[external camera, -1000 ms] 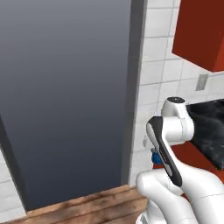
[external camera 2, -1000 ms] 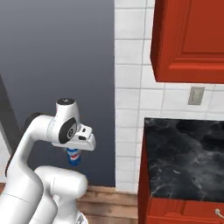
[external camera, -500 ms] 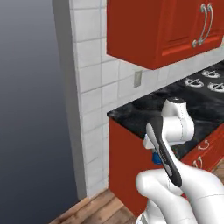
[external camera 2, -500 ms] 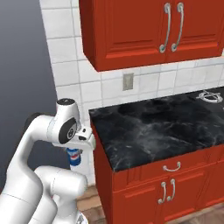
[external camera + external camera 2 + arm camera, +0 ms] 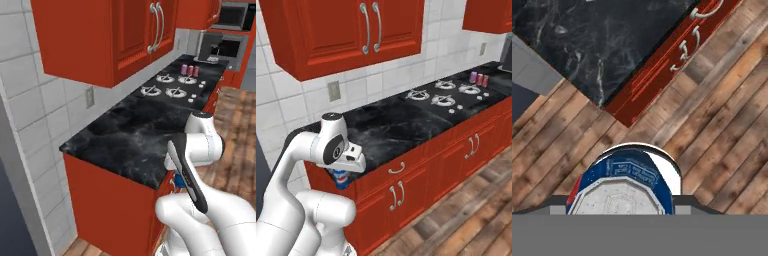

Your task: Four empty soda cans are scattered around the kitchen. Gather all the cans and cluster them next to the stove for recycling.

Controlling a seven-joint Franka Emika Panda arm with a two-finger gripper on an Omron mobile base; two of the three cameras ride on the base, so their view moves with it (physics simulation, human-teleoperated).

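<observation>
Blue can (image 5: 624, 187): I see a blue soda can with white lettering, a red patch low on one side and a silver top facing my hand camera. In the right base view it (image 5: 340, 178) hangs under the hand, upright, long axis vertical, in front of the counter's left end.
Gripper (image 5: 341, 175): I read it as pinched on the blue can, which sits between the fingers right at the hand camera; the finger tips themselves are hidden from me.
Countertop (image 5: 401, 122): black and marbled, over red cabinets (image 5: 456, 150).
Stove (image 5: 172, 85): flat black cooktop with four silvery burners, well to the right of the hand along the counter.
Other cans (image 5: 190, 70): three small cans, pinkish and red, stand upright together at the stove's far right edge (image 5: 478, 78).
</observation>
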